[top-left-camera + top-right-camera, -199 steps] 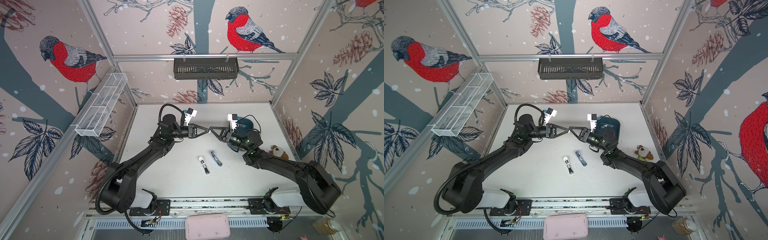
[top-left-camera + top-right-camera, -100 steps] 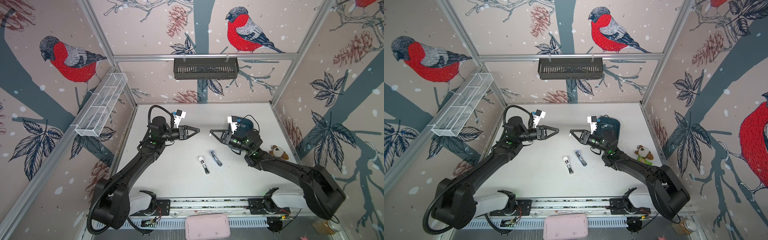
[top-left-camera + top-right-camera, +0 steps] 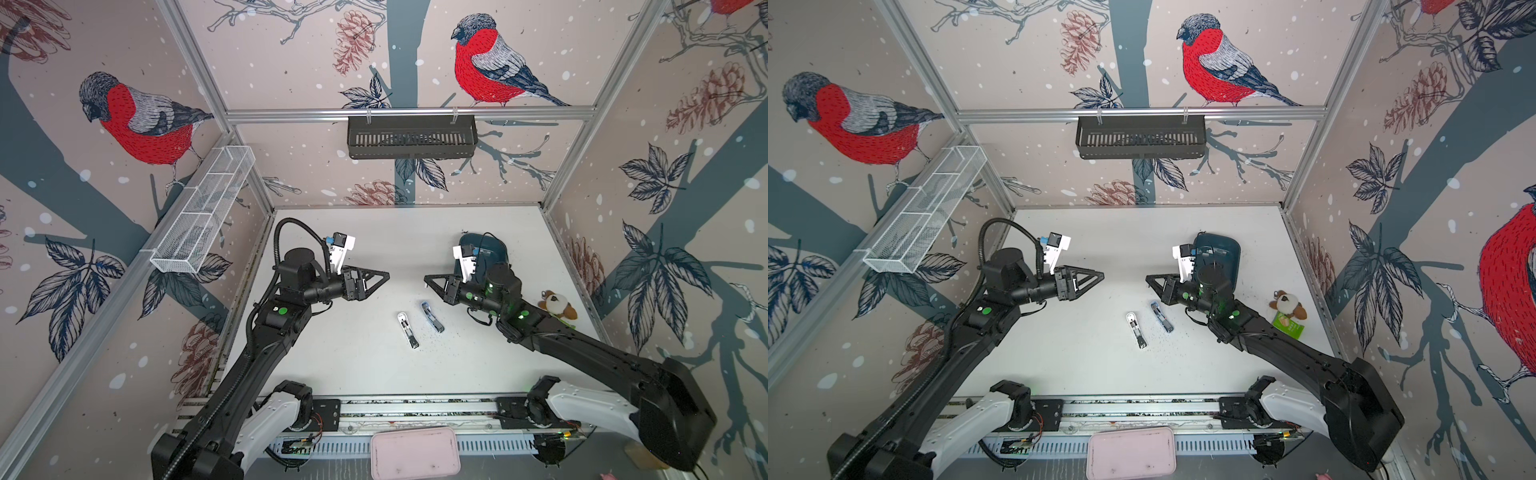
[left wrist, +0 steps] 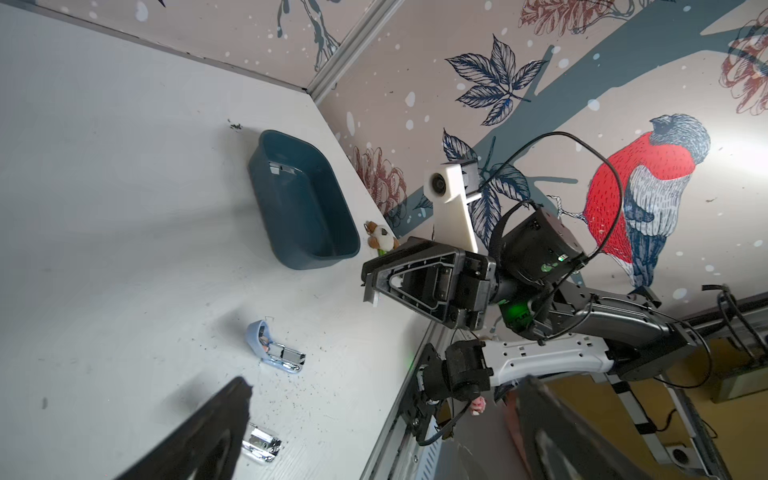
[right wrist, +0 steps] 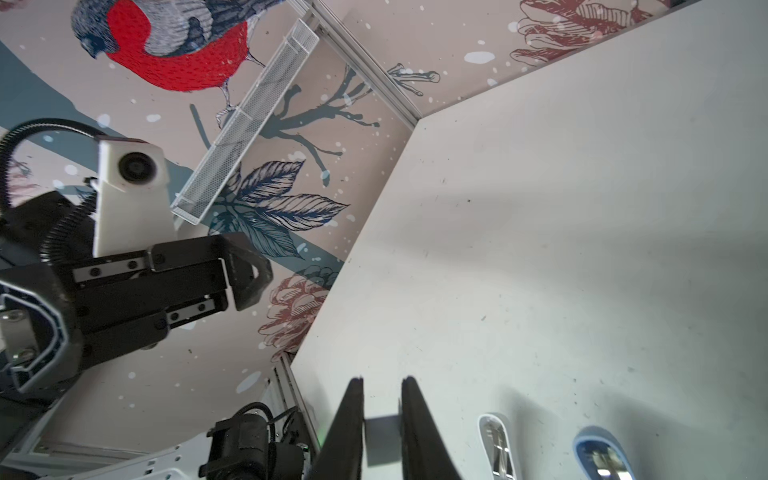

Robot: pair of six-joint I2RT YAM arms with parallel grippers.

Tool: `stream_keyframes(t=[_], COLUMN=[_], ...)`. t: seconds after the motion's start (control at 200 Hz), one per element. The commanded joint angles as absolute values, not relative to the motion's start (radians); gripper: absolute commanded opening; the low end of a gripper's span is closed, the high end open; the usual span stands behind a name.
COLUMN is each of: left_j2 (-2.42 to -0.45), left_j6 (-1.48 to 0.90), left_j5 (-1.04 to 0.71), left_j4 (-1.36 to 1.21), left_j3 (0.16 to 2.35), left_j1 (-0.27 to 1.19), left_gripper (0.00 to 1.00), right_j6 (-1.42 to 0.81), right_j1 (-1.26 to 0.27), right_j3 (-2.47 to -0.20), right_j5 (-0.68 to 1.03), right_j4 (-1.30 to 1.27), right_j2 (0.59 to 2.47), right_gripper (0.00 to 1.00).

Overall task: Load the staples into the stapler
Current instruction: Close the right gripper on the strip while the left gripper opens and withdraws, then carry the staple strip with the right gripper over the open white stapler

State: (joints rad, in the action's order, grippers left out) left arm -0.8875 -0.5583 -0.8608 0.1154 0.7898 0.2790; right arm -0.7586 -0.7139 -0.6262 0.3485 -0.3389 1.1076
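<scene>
Two hands well apart — left hand (image 3: 384, 276) released, right hand (image 3: 427, 279) clenched on grey staples (image 5: 382, 436).

Robot lab cell: aluminium frame (image 3: 407, 113), bullfinch wallpaper (image 3: 490, 70), white surface (image 3: 357, 365), two arms (image 3: 266, 345) on front rail (image 3: 415, 409).

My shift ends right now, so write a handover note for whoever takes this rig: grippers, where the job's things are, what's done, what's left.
Left gripper: open, empty, raised above the table.
Right gripper: shut on a small grey strip, the staples, held in the air facing the left gripper.
White stapler and blue stapler: side by side on the table, apparently opened, neither touched.
Done: staples are in hand.
Left: seat them in a stapler's magazine and close it.
</scene>
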Motion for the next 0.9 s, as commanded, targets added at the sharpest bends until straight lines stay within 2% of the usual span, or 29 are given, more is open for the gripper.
stream_keyframes(t=[0.0,0.195,0.35,0.575,0.691,0.896], left_j2=[-0.821,-0.727,-0.685,-0.624,-0.615,-0.502], left_j6=[-0.454,-0.369,-0.361,-0.318,-0.326,-0.376], left_j5=[-0.775,-0.756,-0.805,-0.736,-0.760,-0.665], left_j4=[0.207,0.326,0.370,0.414,0.418,0.409], left_j3=[0.787,0.798,0.766,0.729,0.709,0.665], left_j1=[0.279,0.279,0.278,0.278,0.278,0.278], left_gripper=[0.99,0.99,0.99,0.99,0.99,0.97], right_j6=[-0.642,-0.563,-0.558,-0.576,-0.595,-0.631], right_j1=[-0.761,-0.899,-0.990,-1.102,-1.134,-1.188], right_j3=[-0.656,-0.693,-0.690,-0.712,-0.721,-0.758], right_j5=[0.187,0.010,-0.058,-0.195,-0.218,-0.271], right_j4=[-0.174,-0.033,0.007,0.072,0.075,0.102], right_j2=[1.087,1.093,1.128,1.237,1.298,1.385], right_gripper=[0.18,0.18,0.18,0.17,0.17,0.17])
